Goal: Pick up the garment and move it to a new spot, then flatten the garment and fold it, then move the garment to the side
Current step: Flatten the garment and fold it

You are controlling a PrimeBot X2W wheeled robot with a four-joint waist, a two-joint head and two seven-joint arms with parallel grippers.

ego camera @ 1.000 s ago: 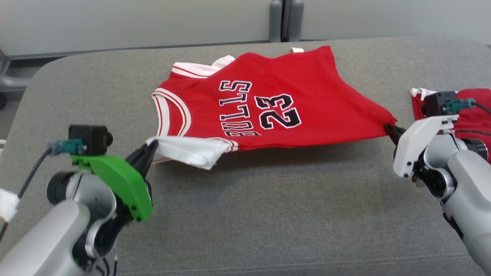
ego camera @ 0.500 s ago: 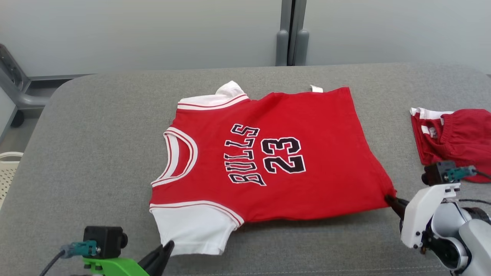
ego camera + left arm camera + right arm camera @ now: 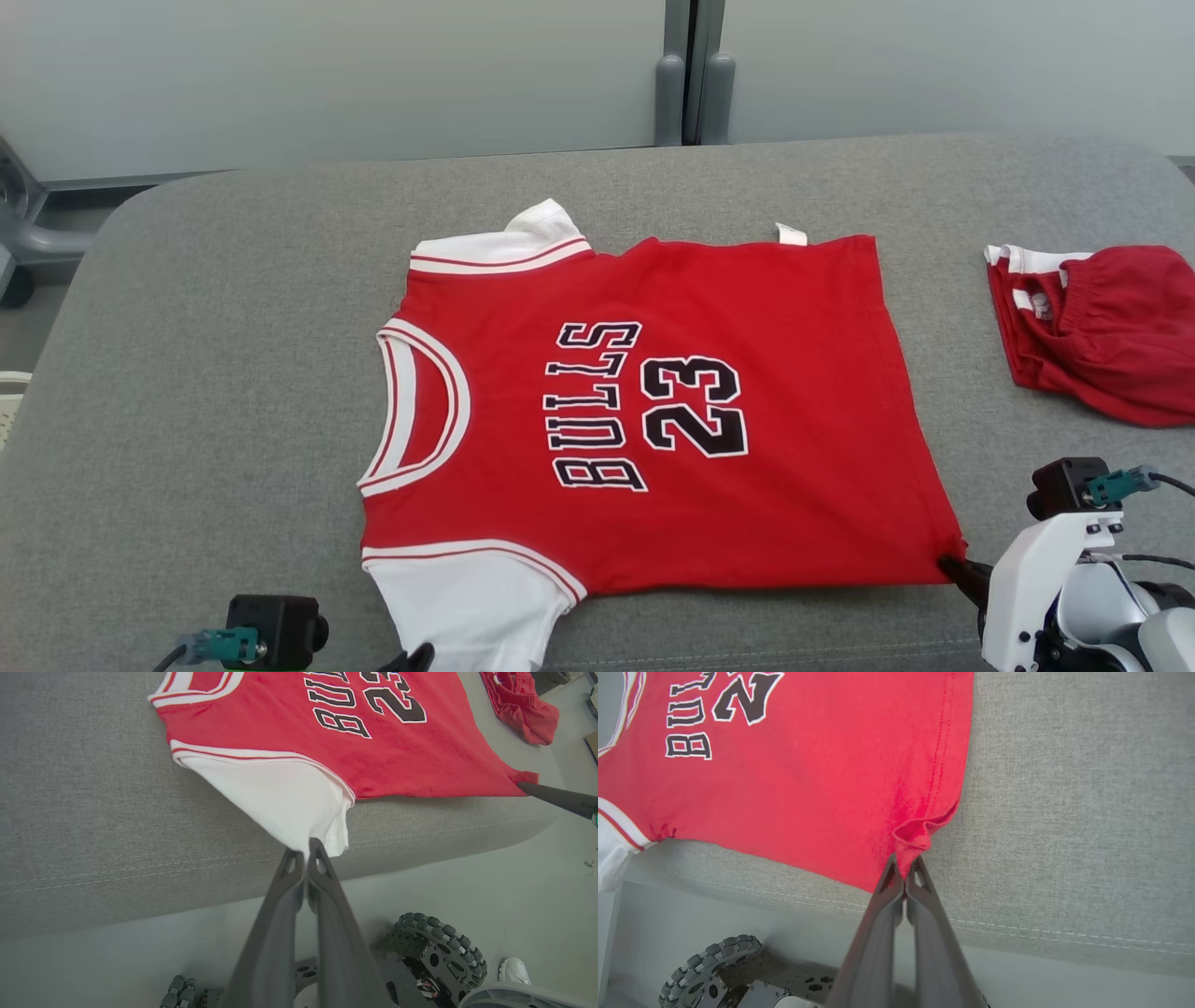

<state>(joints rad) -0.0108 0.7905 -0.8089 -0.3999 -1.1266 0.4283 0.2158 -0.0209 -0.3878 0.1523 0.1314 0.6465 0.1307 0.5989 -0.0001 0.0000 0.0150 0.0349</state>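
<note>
In the head view the garment [image 3: 653,411], a red jersey with white sleeves and the print BULLS 23, lies spread nearly flat in the middle of the grey padded worktop [image 3: 233,327]. Its neck points toward the robot's left, its hem toward the right, and its near edge is close to the front border. The left wrist view adds what is below this border: the pale floor [image 3: 467,882], a studded wheel [image 3: 444,947] of the robot's base and a white shoe [image 3: 514,970] at the lower right. There the left gripper [image 3: 306,847] has its jaws pressed together on the tip of the near white sleeve [image 3: 280,798], pinching the cloth, and the sleeve is drawn out toward the border. The right wrist view gives the near hem corner from close: the right gripper [image 3: 904,870] also has its jaws pressed together, with a small bunched fold of red cloth pinched between them, just above the stitched seam of the worktop. Between the two grips the near edge of the garment throws a thin shadow on the padding. A second red piece of clothing [image 3: 1102,327] with white trim lies crumpled at the robot's right, apart from the hem. Behind the worktop stands a pale wall with a grey post [image 3: 691,70].
</note>
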